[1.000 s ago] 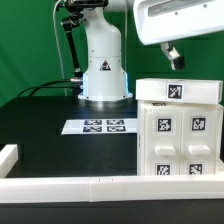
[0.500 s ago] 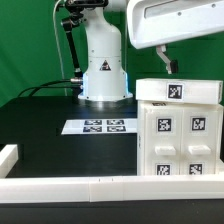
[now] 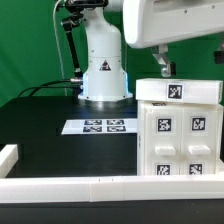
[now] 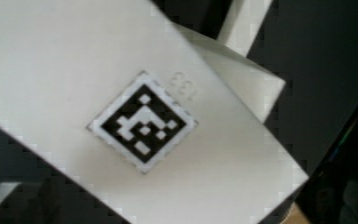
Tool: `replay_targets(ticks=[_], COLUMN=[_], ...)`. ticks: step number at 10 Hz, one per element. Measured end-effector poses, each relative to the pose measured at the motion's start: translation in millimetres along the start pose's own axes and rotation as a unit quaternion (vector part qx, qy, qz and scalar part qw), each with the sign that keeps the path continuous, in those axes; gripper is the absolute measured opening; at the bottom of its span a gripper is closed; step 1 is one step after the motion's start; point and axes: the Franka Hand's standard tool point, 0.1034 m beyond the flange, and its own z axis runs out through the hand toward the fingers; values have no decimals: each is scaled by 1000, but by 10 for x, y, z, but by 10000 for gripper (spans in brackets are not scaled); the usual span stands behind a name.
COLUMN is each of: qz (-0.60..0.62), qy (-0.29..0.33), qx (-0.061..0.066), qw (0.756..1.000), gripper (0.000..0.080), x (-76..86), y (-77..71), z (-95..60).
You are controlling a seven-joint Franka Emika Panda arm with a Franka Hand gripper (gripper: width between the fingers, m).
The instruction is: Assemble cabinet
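Observation:
The white cabinet [image 3: 178, 135] stands at the exterior view's right, with tags on its front and top panel [image 3: 180, 90]. My gripper [image 3: 160, 66] hangs from above, its dark fingers apart above that top panel, one left of its middle and one near its right end. It does not touch it. In the wrist view a white tagged panel [image 4: 87, 70] fills the picture very close, its tag [image 4: 146, 118] in the middle. Dark fingers show at both lower corners with the panel between them, so the gripper looks open and holds nothing.
The marker board [image 3: 100, 126] lies flat on the black table in front of the robot base [image 3: 103, 65]. A long low white rail [image 3: 90, 186] edges the near side. A small white block [image 3: 8, 155] stands at the left edge.
My gripper has turned, staying in about the same place above the cabinet. The cabinet has not moved.

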Motion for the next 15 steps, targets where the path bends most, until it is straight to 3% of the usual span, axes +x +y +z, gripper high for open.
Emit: replay_targets(ticks=[5, 12, 13, 14, 15], qz=[-177, -173, -172, -169, -154], qy=[-7, -21, -22, -22, -21], qx=[-5, 1, 1, 1, 0], qw=[984, 985, 985, 985, 988], gripper=[796, 796, 662, 662, 562], x=[-82, -185, -186, -188, -190], y=[18, 126, 129, 136, 146], z=[107, 308, 308, 307, 304])
